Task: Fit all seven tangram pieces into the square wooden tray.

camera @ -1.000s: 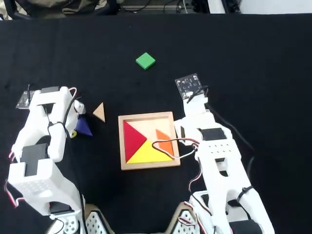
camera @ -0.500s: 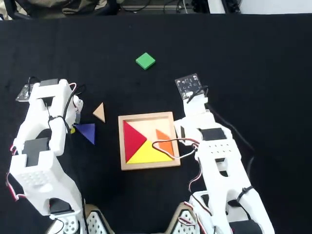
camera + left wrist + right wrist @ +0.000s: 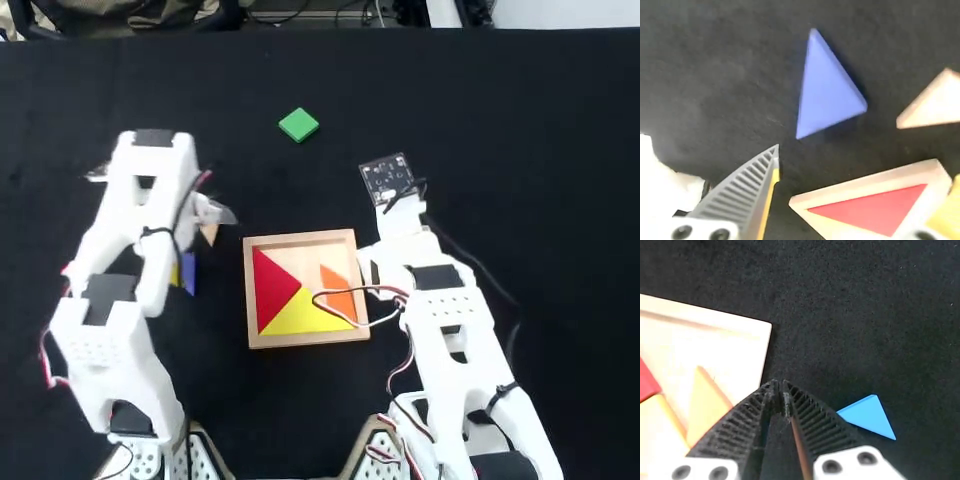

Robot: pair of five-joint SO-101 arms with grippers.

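one blue triangle (image 3: 826, 95), right-angle corner toward tan triangle (image 3: 935, 102), near tray (image 3: 865, 184)

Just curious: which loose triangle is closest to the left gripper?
The dark blue triangle, just off the left gripper; the tan triangle lies farther away.

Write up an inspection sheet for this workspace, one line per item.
Surface: black table, cloth-like.
Job's things: the square wooden tray holds a red triangle, a yellow triangle and an orange parallelogram. Outside it lie a green square, a dark blue triangle, a bare wood triangle and a light blue triangle.
Clutter: nothing seen.
Grippers: left gripper above the table near the dark blue triangle; right gripper shut and empty, beside the tray's edge.
Cables: an arm wire loops over the tray's right side.
Surroundings: dark cables beyond the table's far edge.
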